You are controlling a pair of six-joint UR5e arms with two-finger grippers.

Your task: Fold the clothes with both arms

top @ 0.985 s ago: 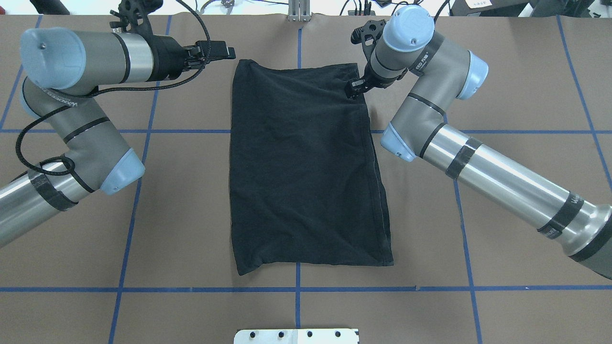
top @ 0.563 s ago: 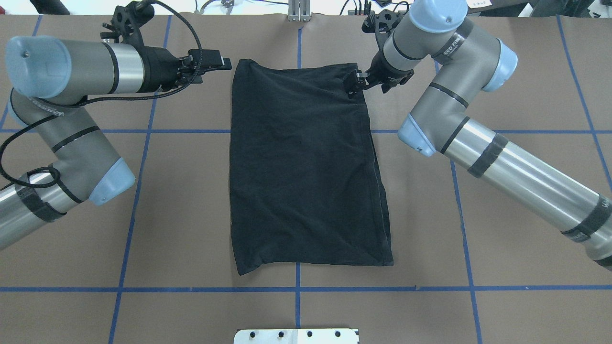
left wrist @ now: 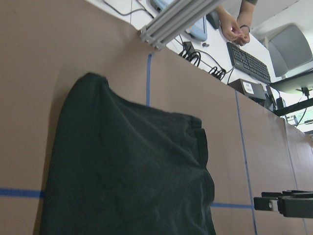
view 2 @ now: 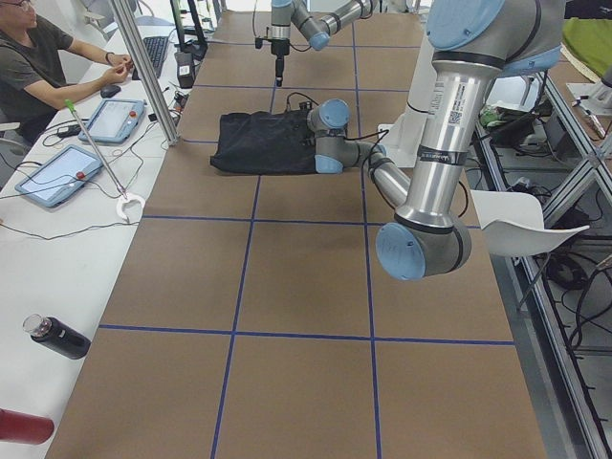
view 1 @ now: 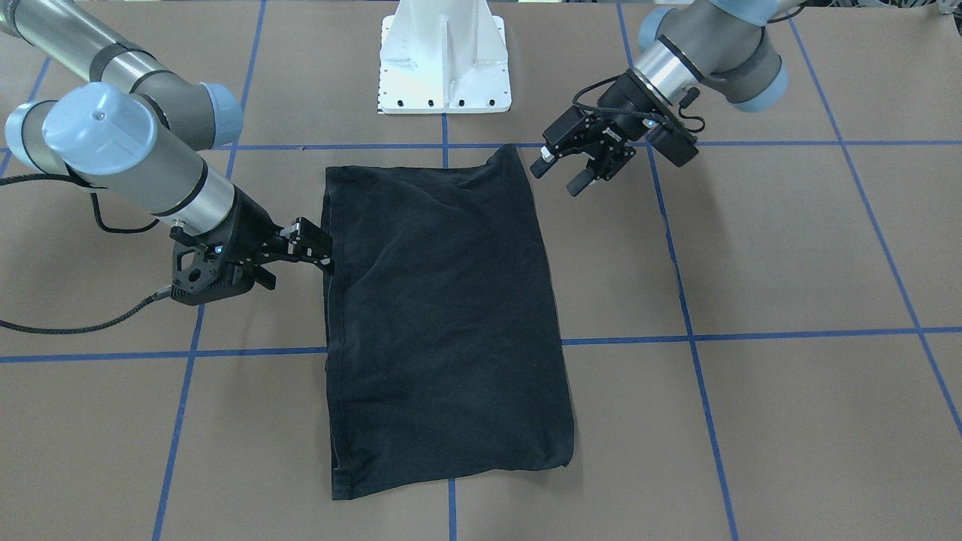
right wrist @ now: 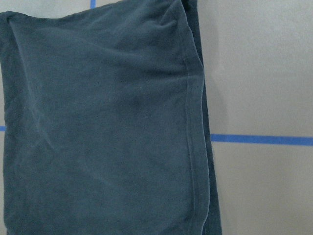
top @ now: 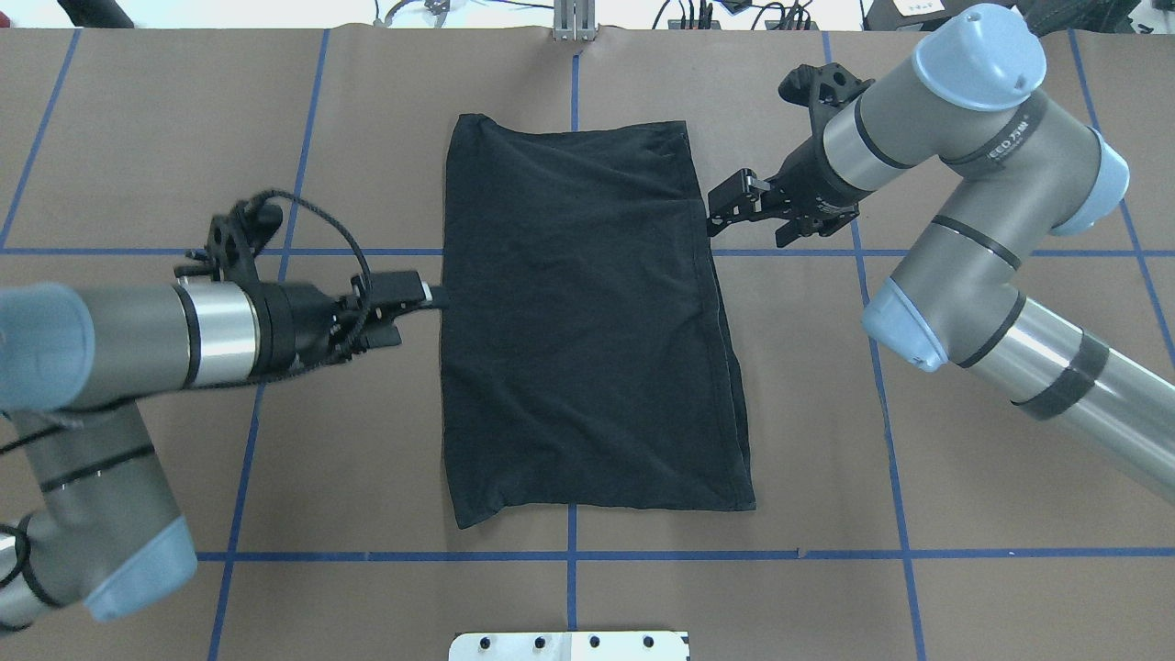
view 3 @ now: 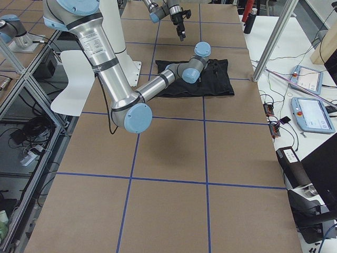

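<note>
One brown worktop (top: 138,138) with a blue tape grid (top: 643,555); brown surface shows all round the garment.

Arms next. The left arm (top: 110,344) enters from the near-left, its wrist tube running level toward the cloth's left edge. The right arm (top: 1010,353) enters from the near-right, elbow bent over the far-right square.

The black T-shirt (top: 587,321) lies flat mid-worktop, folded to a tall rectangle with the long axis pointing away from the robot. Plain black side is up, and the centre grid line runs under it.
- Left edge: one clean fold.
- Right edge: stacked hem layers, slightly staggered, flaring toward the near-right corner.
- Near edge: stops just short of the cross grid line.
- Far edge: lightly wrinkled.

The white pedestal base (view 1: 445,68) sits well apart from the near edge, with a brown strip between them.

On the left gripper (view 1: 556,179) the jaws are wide and hold nothing. Overhead puts its tips at the left edge, but the front view shows a gap, so it doesn't touch.

On the right gripper (top: 721,207) the jaws are apart and hold nothing, just beside the right edge. Its wrist camera looks straight down on that hem.

Brown worktop extends outboard of both grippers.
</note>
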